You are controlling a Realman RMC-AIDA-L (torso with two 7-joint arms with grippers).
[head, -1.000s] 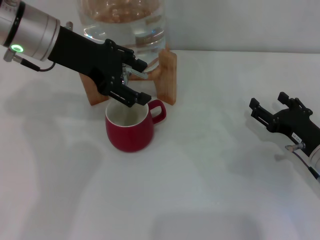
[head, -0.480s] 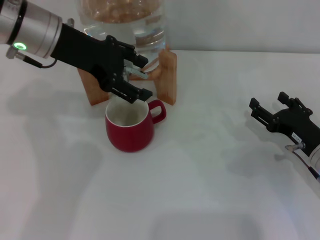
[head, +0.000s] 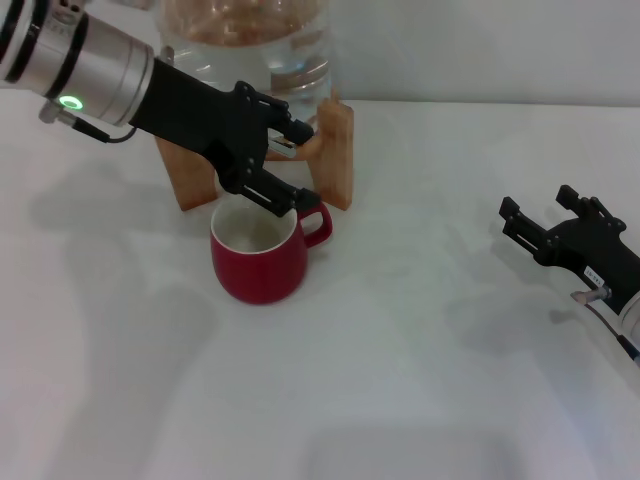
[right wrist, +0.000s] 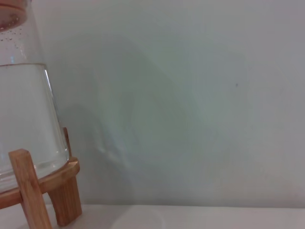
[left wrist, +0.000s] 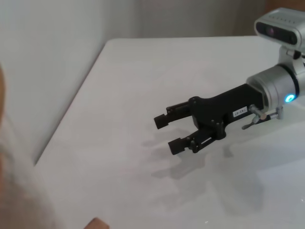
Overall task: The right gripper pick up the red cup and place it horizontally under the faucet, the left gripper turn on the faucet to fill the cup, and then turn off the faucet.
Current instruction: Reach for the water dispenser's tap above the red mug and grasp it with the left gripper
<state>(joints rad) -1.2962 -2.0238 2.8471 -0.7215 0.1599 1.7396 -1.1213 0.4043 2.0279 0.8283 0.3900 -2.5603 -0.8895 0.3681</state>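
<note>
The red cup stands upright on the white table, just in front of the wooden stand, handle to the right. My left gripper hovers above the cup's rim, right in front of the faucet, its prongs spread apart. Only a small chrome bit of the faucet shows between the prongs; its lever is hidden. My right gripper rests low at the table's right side, open and empty, far from the cup. It also shows in the left wrist view.
The clear water jug sits on its wooden stand at the back of the table. Both also show in the right wrist view, jug and stand, before a plain wall.
My left gripper has shifted right across the faucet, its lower prong now over the cup's handle side. The cup and the right arm have not moved.
</note>
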